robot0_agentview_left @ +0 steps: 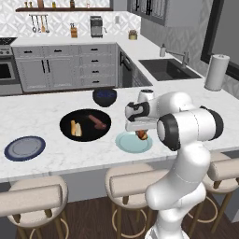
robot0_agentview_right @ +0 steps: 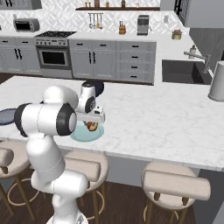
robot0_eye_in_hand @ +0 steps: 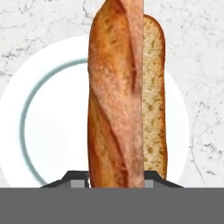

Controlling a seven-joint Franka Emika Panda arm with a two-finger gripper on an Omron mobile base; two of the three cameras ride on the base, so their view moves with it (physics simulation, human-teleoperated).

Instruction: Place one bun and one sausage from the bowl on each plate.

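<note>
My gripper [robot0_agentview_left: 141,132] is shut on a golden-brown bun [robot0_eye_in_hand: 122,96] and holds it just above the pale teal plate [robot0_agentview_left: 127,144]. In the hand view the bun runs lengthwise over the plate [robot0_eye_in_hand: 48,131], its cut side to the right. The right base view shows the gripper [robot0_agentview_right: 92,125] over the same plate [robot0_agentview_right: 83,135]. To the left lies the wide black bowl [robot0_agentview_left: 65,122], with another bun [robot0_agentview_left: 75,129] and a reddish sausage [robot0_agentview_left: 97,121] in it. The dark navy plate [robot0_agentview_left: 24,148] sits bare at the far left.
A smaller dark-blue bowl [robot0_agentview_left: 104,96] stands behind the black bowl. A paper towel roll [robot0_agentview_left: 217,71] and a sink [robot0_agentview_left: 168,68] are at the back right. Padded stools [robot0_agentview_left: 35,193] line the counter's front edge.
</note>
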